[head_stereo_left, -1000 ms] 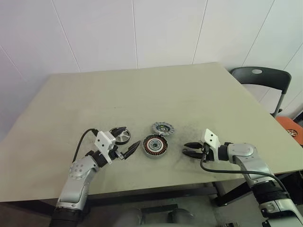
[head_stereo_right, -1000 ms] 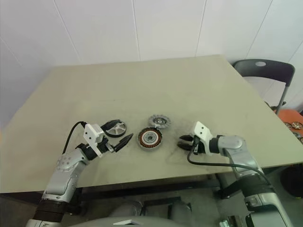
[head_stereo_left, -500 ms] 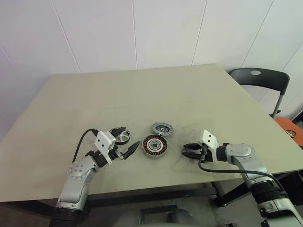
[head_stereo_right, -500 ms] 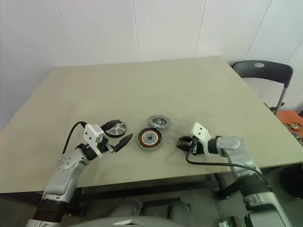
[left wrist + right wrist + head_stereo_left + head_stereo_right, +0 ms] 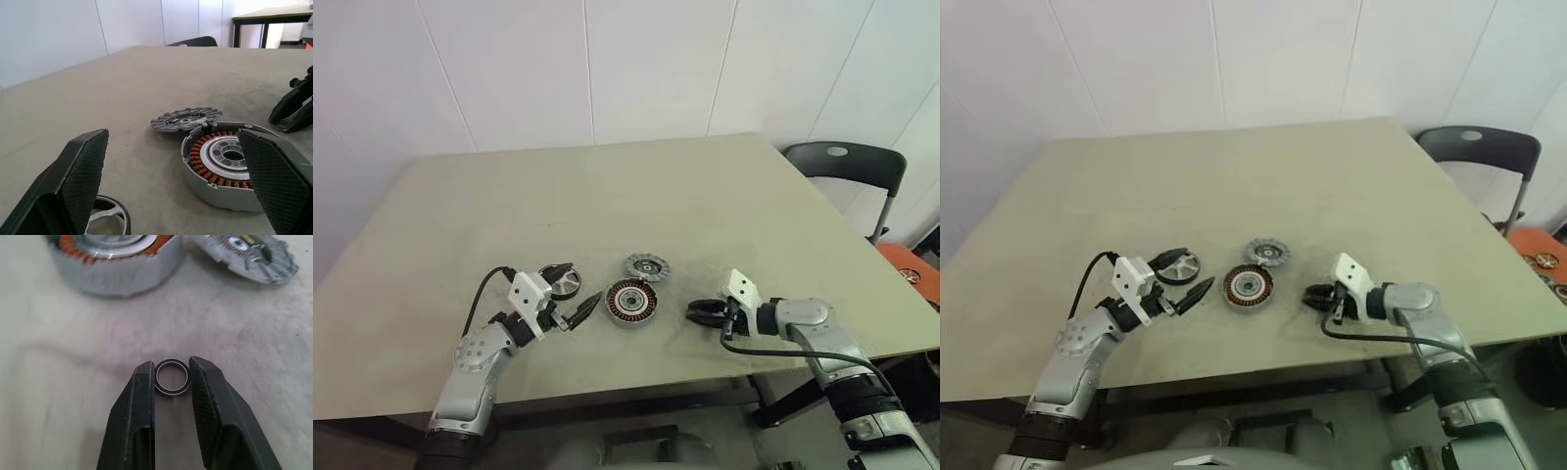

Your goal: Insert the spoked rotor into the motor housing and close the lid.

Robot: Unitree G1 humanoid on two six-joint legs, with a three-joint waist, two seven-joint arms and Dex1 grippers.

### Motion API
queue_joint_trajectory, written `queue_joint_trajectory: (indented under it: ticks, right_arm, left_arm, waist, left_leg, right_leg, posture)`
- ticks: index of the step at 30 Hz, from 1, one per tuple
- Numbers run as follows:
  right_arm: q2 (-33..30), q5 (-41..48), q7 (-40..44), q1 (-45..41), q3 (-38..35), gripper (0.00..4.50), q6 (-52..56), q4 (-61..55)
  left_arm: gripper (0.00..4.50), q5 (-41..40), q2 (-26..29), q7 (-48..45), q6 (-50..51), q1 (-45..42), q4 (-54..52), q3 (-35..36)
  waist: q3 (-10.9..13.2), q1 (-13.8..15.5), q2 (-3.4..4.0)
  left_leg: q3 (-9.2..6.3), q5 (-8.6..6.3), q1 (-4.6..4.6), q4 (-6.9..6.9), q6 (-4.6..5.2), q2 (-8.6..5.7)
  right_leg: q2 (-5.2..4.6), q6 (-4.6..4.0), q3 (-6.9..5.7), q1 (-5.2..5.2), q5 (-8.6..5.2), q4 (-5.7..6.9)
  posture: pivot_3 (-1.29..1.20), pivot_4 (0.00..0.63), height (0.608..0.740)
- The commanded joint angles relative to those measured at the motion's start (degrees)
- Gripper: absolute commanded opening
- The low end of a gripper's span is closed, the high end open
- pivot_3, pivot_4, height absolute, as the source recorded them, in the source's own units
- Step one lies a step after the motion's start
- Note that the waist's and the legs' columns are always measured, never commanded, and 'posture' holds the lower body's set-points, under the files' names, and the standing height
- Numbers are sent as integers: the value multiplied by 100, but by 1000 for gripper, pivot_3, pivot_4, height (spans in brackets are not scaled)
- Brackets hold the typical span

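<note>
- While I watch through the head camera, the motor housing [image 5: 632, 303] sits on the beige surface [image 5: 607, 196] between the two arms, its copper windings ringing a pale hub; the grey lid [image 5: 648, 265] lies flat just behind it, close to touching its far edge.
- The spoked rotor, a black-rimmed ring with silver spokes, lies to the left of the housing, just beside the left claw [image 5: 571, 297].
- My left claw hangs spread wide and empty, pointing across toward the housing; one finger tip reaches near the housing's left edge without touching, the other sits over the rotor.
- My right claw [image 5: 171, 382] is low at the surface to the right of the housing, a little apart from it; its fingers [image 5: 139, 401] are narrowed around a small dark ring [image 5: 172, 377] that lies flat between the tips; I cannot tell whether they press on it.
- A dark chair [image 5: 847, 166] stands beyond the surface's right corner.
</note>
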Motion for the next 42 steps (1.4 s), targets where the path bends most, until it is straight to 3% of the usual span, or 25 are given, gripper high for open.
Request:
queue_joint_trajectory:
  ticks: [1,22,42]
  right_arm:
    - [224,267,-96,-336,0,666,273,-623]
    - [811,-231,-579,-1215,1032,666,852,-981]
    - [863,-637,-667,-1335,1308,666,857,-584]
  left_arm:
    - [4500,-38,31,-2,-51,-66,-129,45]
    - [4500,-22,11,67,-51,-18,-174,43]
    - [4500,-41,34,113,-46,49,-252,42]
  waist:
    - [5,20,10]
    - [6,23,11]
    - [6,23,11]
  left_leg:
    - [2,0,-3,1,0,0]
    - [10,-5,-15,-4,0,-2]
    - [12,-5,-14,-4,0,-2]
  right_leg:
    - [0,0,0,-5,1,3]
    - [-3,-6,1,-18,25,-12]
    - [-3,-6,3,-18,25,-11]
  posture:
    - [0,0,740]
    - [0,0,740]
    - [0,0,740]
